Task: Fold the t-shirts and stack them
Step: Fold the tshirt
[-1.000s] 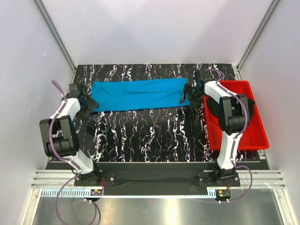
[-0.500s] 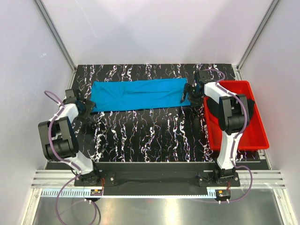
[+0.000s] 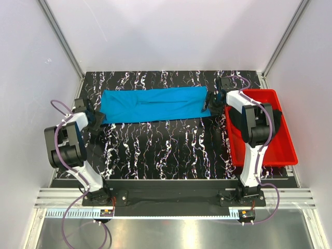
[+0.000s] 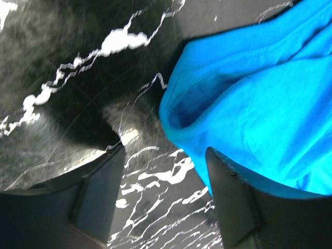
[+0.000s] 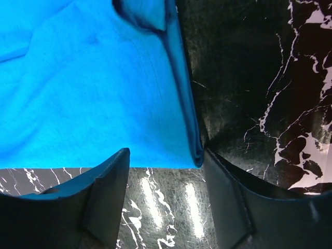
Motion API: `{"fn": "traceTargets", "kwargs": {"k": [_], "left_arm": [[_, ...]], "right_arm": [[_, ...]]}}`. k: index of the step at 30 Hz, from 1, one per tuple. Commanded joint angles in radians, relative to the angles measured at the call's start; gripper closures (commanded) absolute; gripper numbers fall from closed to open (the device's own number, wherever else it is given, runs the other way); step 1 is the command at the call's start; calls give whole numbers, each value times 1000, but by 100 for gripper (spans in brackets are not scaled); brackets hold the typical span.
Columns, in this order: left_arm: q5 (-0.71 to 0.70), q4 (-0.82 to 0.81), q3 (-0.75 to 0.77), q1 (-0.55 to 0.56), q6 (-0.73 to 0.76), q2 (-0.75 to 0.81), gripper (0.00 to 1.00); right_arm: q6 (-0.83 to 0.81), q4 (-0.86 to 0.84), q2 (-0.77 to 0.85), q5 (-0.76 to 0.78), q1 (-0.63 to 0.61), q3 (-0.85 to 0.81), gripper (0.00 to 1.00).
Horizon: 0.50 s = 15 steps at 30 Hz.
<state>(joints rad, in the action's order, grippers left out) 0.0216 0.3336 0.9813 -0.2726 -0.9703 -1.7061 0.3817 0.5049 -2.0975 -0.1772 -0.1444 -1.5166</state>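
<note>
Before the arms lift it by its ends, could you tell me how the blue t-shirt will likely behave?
Likely floppy: the blue t-shirt lies flat in soft, creased layers, so its middle would probably sag. The stacked layers may slide apart unless pinched together.

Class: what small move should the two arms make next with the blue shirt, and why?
Probably close both on the cloth: the blue t-shirt lies in a long strip, and the left fingers and right fingers stand open at its opposite end corners, holding nothing.

A red plastic tray [image 3: 286,141] sits at the right edge of the black, white-veined tabletop [image 3: 166,142].
</note>
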Motion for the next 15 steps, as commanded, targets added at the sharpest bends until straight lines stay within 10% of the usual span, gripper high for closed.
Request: {"fn": "traceTargets", "kwargs": {"k": [1, 15], "left_arm": [[-54, -44, 39, -7, 5, -35, 34], [-28, -96, 163, 0, 133, -127, 82]], "right_arm": [[6, -19, -30, 19, 6, -7, 35], [9, -52, 33, -47, 8, 107, 99]]}}
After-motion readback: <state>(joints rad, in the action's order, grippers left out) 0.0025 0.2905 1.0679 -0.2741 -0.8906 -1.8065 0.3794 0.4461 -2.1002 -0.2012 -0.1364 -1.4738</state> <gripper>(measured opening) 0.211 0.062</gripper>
